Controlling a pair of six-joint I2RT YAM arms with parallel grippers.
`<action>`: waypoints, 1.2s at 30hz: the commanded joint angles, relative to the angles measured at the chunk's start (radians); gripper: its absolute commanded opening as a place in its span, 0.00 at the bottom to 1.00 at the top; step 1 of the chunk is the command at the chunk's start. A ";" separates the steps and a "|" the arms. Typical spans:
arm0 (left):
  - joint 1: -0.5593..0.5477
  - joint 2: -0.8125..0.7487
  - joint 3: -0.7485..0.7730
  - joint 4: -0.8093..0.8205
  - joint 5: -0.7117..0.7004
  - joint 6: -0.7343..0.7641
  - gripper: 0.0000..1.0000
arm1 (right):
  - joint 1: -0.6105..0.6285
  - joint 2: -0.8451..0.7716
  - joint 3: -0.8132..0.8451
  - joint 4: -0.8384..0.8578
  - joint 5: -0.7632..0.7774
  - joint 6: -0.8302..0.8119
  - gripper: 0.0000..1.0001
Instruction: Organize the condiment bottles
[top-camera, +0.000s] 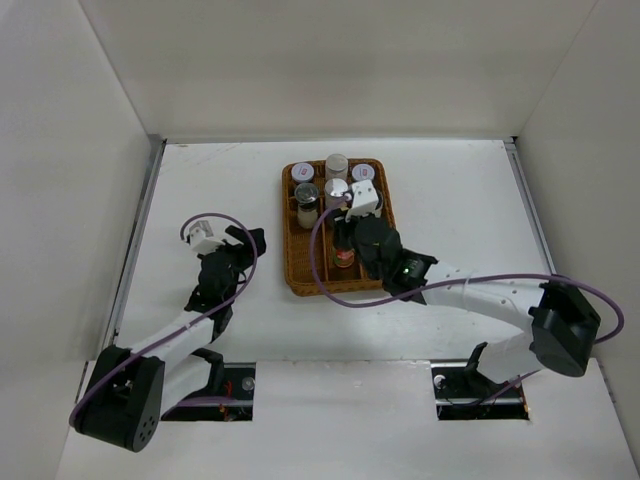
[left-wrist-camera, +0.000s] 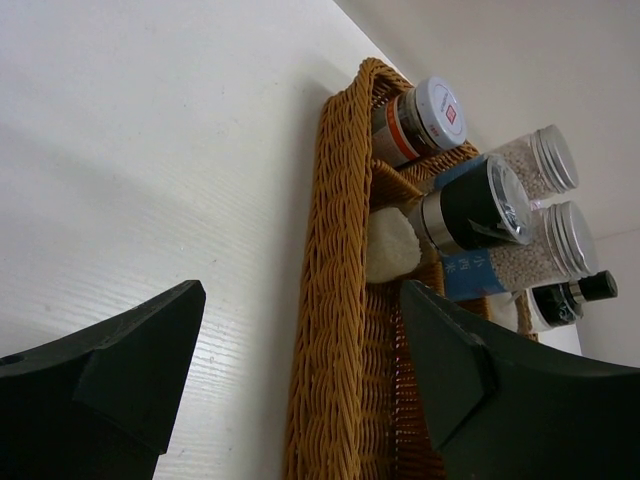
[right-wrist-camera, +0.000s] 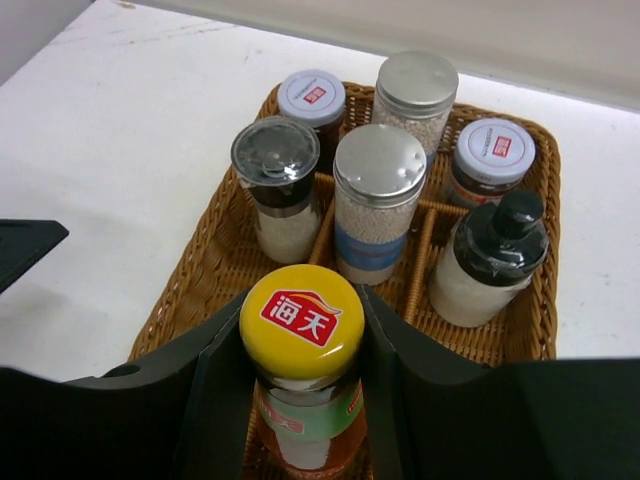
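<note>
Placing step, probably the final one: right jaws clamped on yellow-capped red sauce bottle (right-wrist-camera: 301, 318), upright in wicker tray (top-camera: 288, 245), near-middle slot, other bottles (right-wrist-camera: 380, 190) behind. Left jaws apart, empty, beside tray. Next: confirm seated, release, lift straight up.

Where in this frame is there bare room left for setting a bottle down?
The wicker tray's near-left strip, beside the red sauce bottle in the right gripper, is bare; so is table left of it. The far half is crowded with six bottles.
</note>
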 joint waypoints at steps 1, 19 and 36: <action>0.000 0.014 0.012 0.053 0.003 -0.006 0.79 | 0.006 -0.007 -0.013 0.167 0.030 0.042 0.31; -0.009 0.009 0.012 0.056 -0.002 -0.005 0.79 | 0.035 0.059 -0.156 0.173 0.043 0.170 0.39; -0.026 0.013 0.017 0.050 -0.014 -0.003 0.79 | 0.035 -0.025 -0.158 0.158 0.036 0.155 0.72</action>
